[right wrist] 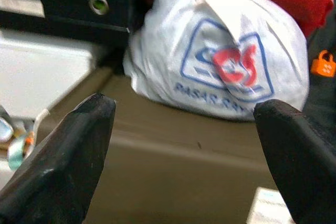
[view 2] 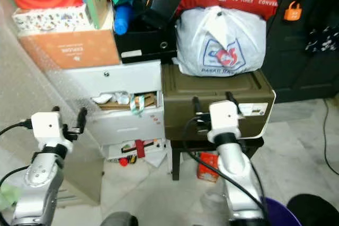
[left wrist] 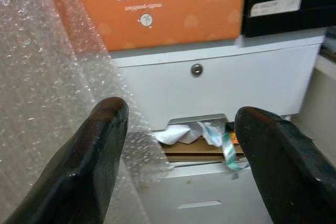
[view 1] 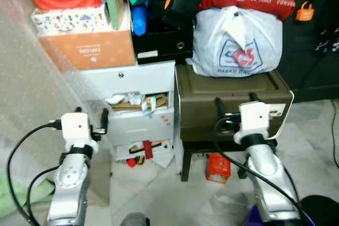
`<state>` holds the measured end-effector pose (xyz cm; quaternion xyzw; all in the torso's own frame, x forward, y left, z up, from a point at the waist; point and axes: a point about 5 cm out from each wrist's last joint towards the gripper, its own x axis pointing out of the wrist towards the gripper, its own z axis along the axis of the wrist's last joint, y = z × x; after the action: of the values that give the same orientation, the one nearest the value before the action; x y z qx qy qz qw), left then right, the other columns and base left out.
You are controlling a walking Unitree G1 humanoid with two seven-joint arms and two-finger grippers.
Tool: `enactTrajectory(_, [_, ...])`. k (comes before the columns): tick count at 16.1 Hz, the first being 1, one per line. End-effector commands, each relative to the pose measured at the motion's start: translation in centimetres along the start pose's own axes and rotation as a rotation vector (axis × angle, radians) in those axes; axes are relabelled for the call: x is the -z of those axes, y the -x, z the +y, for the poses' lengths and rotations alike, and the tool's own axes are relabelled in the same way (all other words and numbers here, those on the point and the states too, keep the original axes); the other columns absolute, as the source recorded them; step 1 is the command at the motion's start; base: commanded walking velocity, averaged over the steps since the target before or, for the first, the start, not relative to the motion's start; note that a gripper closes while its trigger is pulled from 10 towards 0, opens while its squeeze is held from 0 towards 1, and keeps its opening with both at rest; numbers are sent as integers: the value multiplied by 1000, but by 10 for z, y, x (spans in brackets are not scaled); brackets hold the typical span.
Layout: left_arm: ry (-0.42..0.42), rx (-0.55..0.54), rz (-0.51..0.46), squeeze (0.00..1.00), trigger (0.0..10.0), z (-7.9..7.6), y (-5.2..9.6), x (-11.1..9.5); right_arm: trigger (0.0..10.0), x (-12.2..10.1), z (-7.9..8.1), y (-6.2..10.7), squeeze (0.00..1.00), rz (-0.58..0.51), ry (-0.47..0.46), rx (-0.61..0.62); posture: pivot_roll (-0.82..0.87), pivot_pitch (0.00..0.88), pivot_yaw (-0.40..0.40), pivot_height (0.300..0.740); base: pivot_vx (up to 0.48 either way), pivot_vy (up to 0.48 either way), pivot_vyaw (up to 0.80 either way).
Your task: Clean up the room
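Both my silver arms are raised in front of me, bent at the elbow and reaching forward, with black cables looping off each wrist. My left end effector (view 1: 91,118) sits low on my left side, its white wrist block facing up; in the left wrist view its two black fingers (left wrist: 92,161) stand wide apart with nothing between them. My right end effector (view 1: 234,103) is held a little higher on my right side, the forearm angled inward. Its fingers (right wrist: 63,156) are likewise spread wide and grip nothing.
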<state>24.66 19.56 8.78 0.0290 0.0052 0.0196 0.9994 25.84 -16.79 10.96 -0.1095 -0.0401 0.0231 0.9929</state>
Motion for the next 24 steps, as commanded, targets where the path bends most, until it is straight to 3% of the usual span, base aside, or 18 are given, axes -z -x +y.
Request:
enactTrajectory(1, [-3,2,3,0,10000,1,0,-2,10000,-9,2,-3,0,-27,-3,-13,-5,2,-2,740,0,0,0])
enactTrajectory(8, [5,-11,-8,0,10000,-3,-10,-9,10000,-13,5,-10,0,-27,-11,-17,-9,17,-3,740,0,0,651])
enactTrajectory(14, [18,-8,-9,0,10000,-7,-15,-11,10000,-14,5,-14,0,-25,-8,-17,-11,17,-6,740,0,0,0])
enactTrajectory(24, [13,10,-20,0,10000,-9,-22,-14,10000,-14,7,-18,0,-33,-1,-13,-8,4,1,740,0,0,800])
